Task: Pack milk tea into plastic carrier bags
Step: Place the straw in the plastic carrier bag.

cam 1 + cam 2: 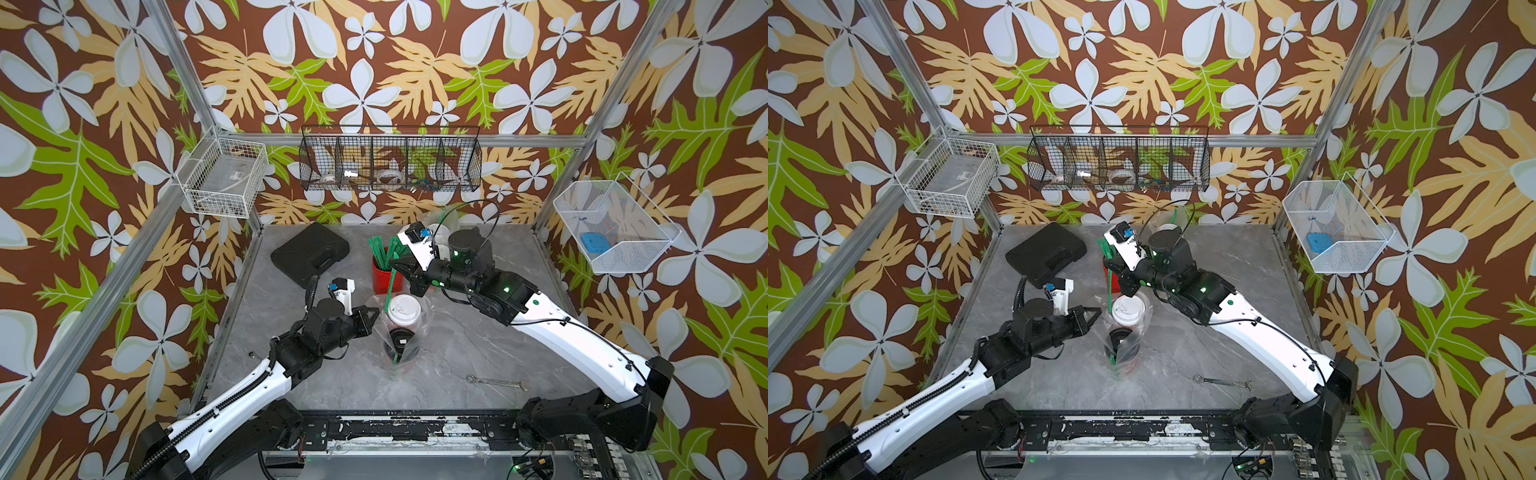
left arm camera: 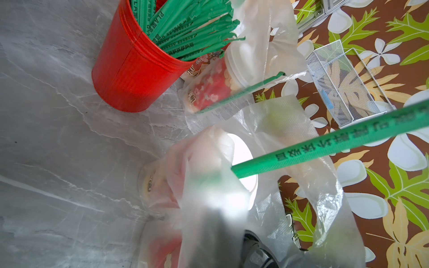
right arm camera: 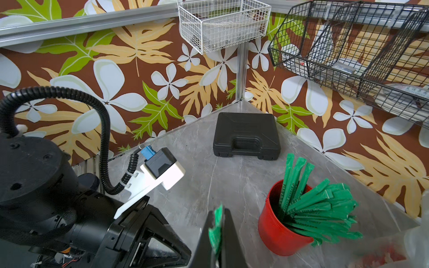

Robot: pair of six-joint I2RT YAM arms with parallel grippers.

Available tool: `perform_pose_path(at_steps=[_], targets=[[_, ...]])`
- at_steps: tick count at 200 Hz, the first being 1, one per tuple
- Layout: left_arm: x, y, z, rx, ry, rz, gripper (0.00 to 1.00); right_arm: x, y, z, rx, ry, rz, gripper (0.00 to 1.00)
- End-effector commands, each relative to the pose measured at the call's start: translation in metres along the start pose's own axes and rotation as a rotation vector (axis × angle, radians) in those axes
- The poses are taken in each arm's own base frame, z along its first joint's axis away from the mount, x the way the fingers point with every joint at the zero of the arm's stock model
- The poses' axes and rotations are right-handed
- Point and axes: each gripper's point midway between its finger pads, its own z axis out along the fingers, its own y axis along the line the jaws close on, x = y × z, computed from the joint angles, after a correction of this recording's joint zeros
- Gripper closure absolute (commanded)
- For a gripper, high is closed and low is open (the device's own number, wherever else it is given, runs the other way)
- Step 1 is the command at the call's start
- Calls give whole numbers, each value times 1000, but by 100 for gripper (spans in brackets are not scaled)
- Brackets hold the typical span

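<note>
Centre frame: white-lidded cup (image 1: 404,309) and black-lidded cup (image 1: 401,338), axes vertical, lids up, inside carrier bag (image 1: 410,358). Closed left end effector (image 1: 376,312) pinches the bag edge; right end effector (image 3: 217,232) clamps steep green straw (image 1: 390,293).

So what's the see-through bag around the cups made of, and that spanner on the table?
The carrier bag looks like thin, soft plastic: cloudy-clear and crinkly, with the red cups showing through it. The spanner looks like bare metal: silvery-grey with a dull shine, though it's small here.

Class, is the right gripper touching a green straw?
Touching: the right wrist view shows the right gripper shut on a straw, its end between the jaws.
</note>
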Motion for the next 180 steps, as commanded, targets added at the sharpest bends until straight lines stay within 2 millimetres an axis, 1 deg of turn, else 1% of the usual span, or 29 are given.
perform_pose_path(at_steps=[1,19,37,58,84,115,148,180], targets=[[-3,-4,0,17,-16,-1,100,-22,-1,-7,36,-108,-39,100],[-1,-1,1,8,-9,-4,100,-24,-1,-11,58,-127,-60,100],[-1,1,1,-2,-9,-4,100,-26,-6,-14,94,-123,-81,100],[-1,3,0,-9,-16,-4,100,-22,-12,-14,135,-105,-100,100],[-2,3,0,-9,-19,-7,100,-15,-15,-13,151,-114,-113,100],[-1,3,0,-11,-16,-12,100,-14,-17,-14,164,-147,-112,100],[-4,2,0,-13,-23,-7,100,-7,-11,-5,116,-92,-100,100],[-4,1,1,-15,-21,-3,100,5,-10,6,93,14,-79,100]])
